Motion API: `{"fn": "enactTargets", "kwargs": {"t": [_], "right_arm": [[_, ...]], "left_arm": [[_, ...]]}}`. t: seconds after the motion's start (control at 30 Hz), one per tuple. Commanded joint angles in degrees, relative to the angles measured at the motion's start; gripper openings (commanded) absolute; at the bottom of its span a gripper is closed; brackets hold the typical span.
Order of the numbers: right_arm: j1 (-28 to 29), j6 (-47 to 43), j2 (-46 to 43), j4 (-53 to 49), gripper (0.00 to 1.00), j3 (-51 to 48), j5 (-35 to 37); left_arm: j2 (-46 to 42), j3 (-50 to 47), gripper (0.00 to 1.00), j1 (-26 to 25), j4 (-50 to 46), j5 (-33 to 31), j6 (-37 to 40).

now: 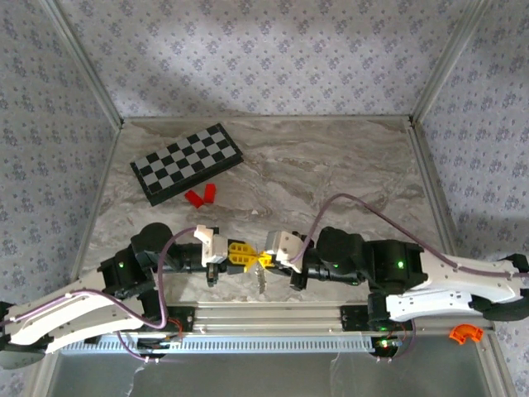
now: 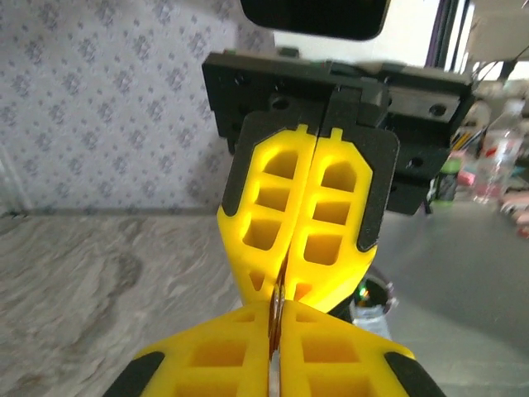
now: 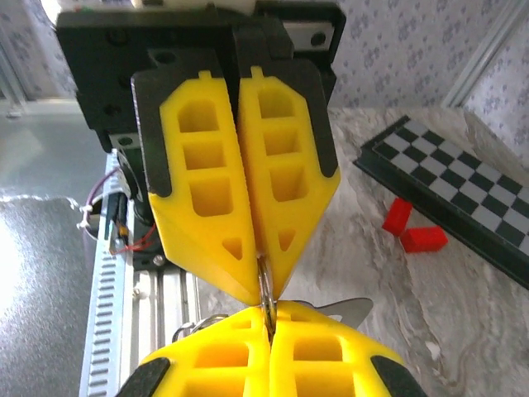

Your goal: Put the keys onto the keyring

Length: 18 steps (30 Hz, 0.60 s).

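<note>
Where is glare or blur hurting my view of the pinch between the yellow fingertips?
Top external: soft light, no glare, the pinch tiny. Left wrist: bright window strip at top right blown out, plastic bottles soft, yellow fingers sharp. Right wrist: glare on the grey metal sheet at left; pinch crisp.

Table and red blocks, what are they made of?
The table looks like stone or a marble-print laminate: grey-beige swirling veins, soft sheen. The red blocks look like plastic, maybe painted wood: even colour, crisp edges.

Left gripper [image 1: 250, 257], right gripper [image 1: 265, 259] closed, tip to tip.
</note>
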Motion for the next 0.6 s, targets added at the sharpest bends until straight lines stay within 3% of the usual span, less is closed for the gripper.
{"fn": "enactTargets", "kwargs": {"t": [0.0, 0.33, 0.5, 0.57], "right_arm": [[0.76, -1.80, 3.46, -9.71, 0.00, 6.55, 1.19], [0.85, -2.26, 6.79, -12.78, 0.00, 9.96, -1.19], [0.85, -1.32, 3.95, -8.00, 0.00, 7.20, -0.58], [0.78, -0.79, 2.41, -4.72, 0.06, 5.04, -0.64]], "left_arm": [[1.42, 4.79, 0.08, -0.32, -11.16, -3.42, 4.40], [1.35, 4.46, 0.00, -0.32, -7.59, -1.48, 2.52], [-1.10, 2.06, 0.00, -0.32, 0.63, -0.14, -0.73], [-1.91, 0.87, 0.00, -0.32, 4.74, 0.67, -2.03]]}}
